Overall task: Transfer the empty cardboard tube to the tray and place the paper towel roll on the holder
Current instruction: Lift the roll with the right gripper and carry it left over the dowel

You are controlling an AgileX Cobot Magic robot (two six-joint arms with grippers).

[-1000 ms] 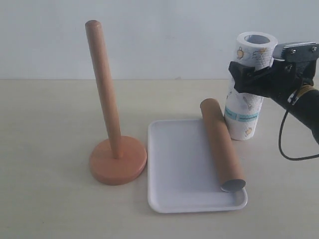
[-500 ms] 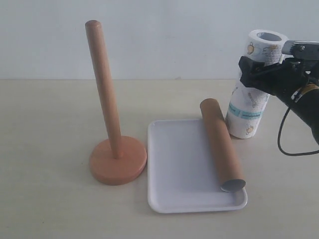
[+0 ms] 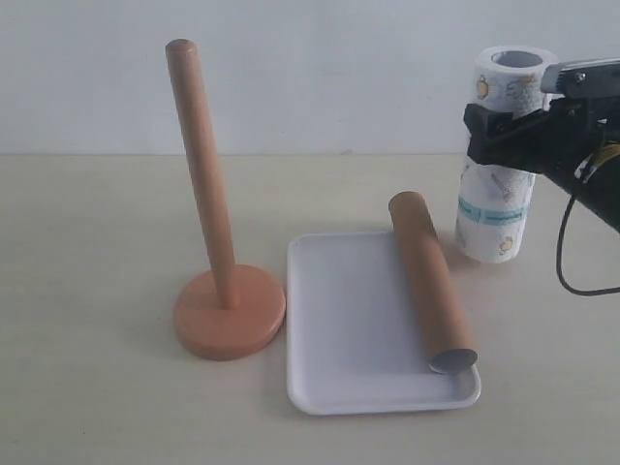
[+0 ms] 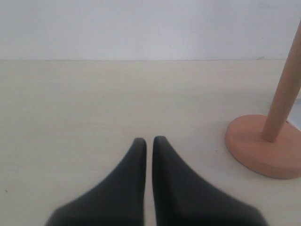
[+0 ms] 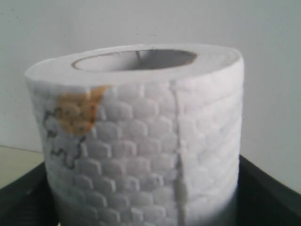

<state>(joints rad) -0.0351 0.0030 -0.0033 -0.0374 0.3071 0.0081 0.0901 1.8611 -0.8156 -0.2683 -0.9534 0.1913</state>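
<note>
The brown cardboard tube (image 3: 431, 281) lies along the right side of the white tray (image 3: 349, 329). The wooden holder (image 3: 230, 312) stands left of the tray, its pole (image 3: 199, 165) upright and bare; the left wrist view shows the holder's base (image 4: 261, 150). At the far right the paper towel roll (image 3: 502, 160) stands nearly upright, just above the table. My right gripper (image 3: 504, 131) is shut on its upper part, and the roll (image 5: 141, 136) fills the right wrist view between the dark fingers. My left gripper (image 4: 149, 140) hangs shut and empty over bare table.
A black cable (image 3: 572, 262) loops down from the right arm beside the roll. The beige table (image 3: 87, 242) runs back to a pale wall.
The right gripper has carried the paper towel roll to the right and slightly up, and the roll has gone from tilted to nearly upright. Tube, tray and holder have not moved.
</note>
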